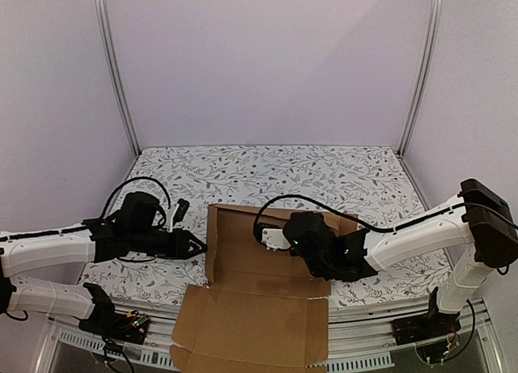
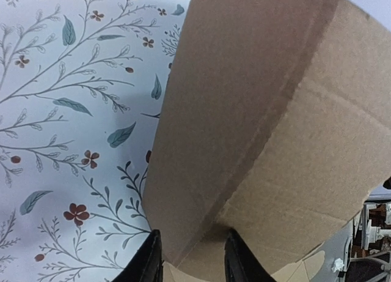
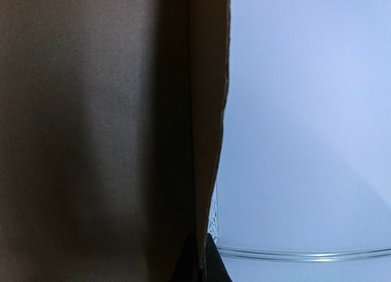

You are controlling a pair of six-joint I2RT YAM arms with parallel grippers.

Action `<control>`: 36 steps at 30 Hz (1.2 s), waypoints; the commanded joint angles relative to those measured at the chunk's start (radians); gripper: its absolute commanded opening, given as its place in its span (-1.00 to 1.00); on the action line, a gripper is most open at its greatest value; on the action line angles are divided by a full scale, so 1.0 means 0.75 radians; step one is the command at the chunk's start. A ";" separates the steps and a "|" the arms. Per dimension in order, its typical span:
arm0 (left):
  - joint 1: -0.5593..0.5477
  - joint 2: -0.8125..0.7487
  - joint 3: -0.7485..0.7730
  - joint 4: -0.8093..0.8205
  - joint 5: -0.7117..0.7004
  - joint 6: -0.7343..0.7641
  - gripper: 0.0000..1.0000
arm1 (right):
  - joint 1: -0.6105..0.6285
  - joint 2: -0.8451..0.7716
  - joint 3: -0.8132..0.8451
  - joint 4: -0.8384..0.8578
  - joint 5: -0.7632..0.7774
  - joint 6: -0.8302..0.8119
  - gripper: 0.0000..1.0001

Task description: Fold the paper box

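Two raised walls of the plain brown corrugated cardboard box we hold upright for folding: the left gripper has its jaws part open at one, the right gripper has its jaws clamped on another.

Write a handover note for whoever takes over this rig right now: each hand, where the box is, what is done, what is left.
Left hand: part open at the upright left wall of the paper box.
Right hand: pinching a raised cardboard edge near the far wall.
Box: on the table, big front panel flat, overhanging the near edge.
Done: left and far walls raised.
Left: fold the remaining flaps and close the front panel.
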 commanded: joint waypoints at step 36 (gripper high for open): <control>-0.129 -0.356 -0.238 0.073 -0.153 0.002 0.02 | 0.164 0.392 -0.212 1.546 0.215 -1.118 -1.00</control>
